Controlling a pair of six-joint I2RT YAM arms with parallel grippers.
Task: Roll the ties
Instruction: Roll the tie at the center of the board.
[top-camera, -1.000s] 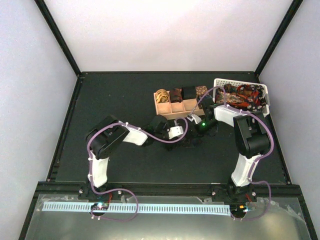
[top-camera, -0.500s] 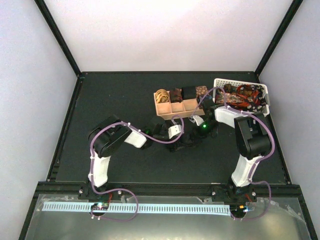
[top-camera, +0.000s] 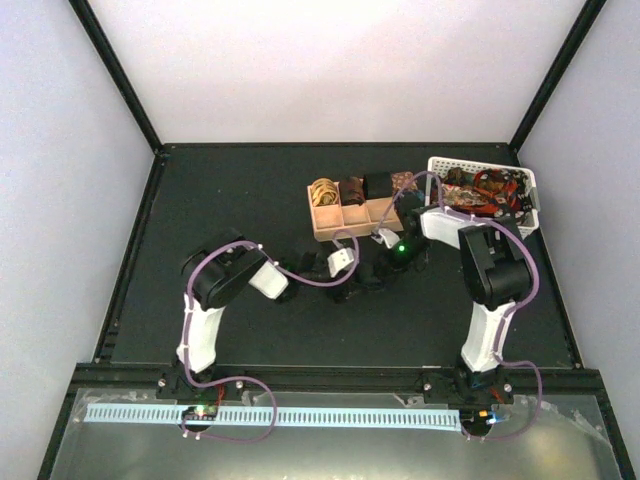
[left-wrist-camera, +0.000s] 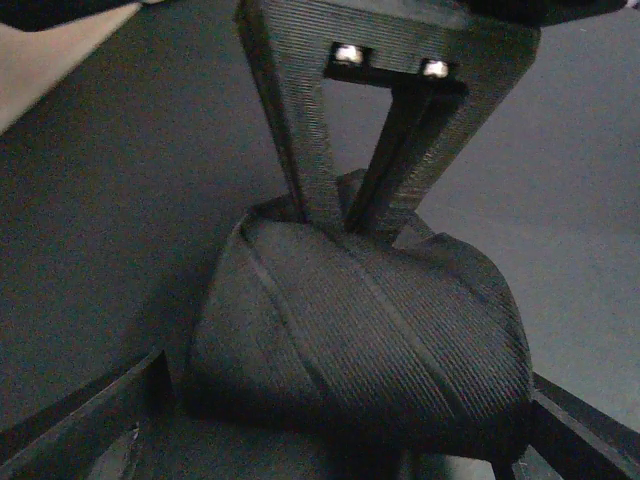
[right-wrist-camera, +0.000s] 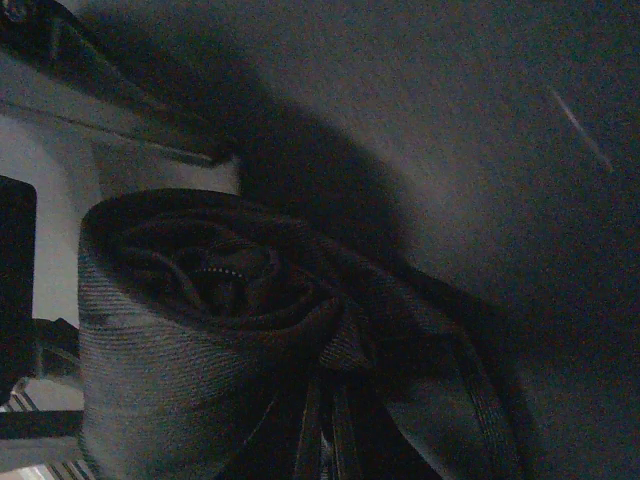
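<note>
A dark tie (left-wrist-camera: 360, 330) lies on the black table as a fat coil, which in the top view is a dark lump (top-camera: 372, 277) between both grippers. My left gripper (left-wrist-camera: 340, 435) is open wide, one finger (left-wrist-camera: 95, 430) on each side of the coil. My right gripper (top-camera: 385, 262) comes down from above and is shut on the tie's fabric at the coil's far edge (left-wrist-camera: 350, 215). In the right wrist view the coil's spiral end (right-wrist-camera: 215, 270) shows, with my right gripper (right-wrist-camera: 340, 405) pinching folds beside it.
A tan wooden tray (top-camera: 330, 228) behind the grippers holds rolled ties: gold (top-camera: 324, 190), brown (top-camera: 352, 187), black (top-camera: 377, 183) and a patterned one (top-camera: 402, 181). A white perforated basket (top-camera: 440, 165) at the back right holds several loose ties (top-camera: 490, 190).
My left arm has shifted slightly and its gripper has stayed at the coil. My right gripper has shifted slightly and stays shut on the tie.
</note>
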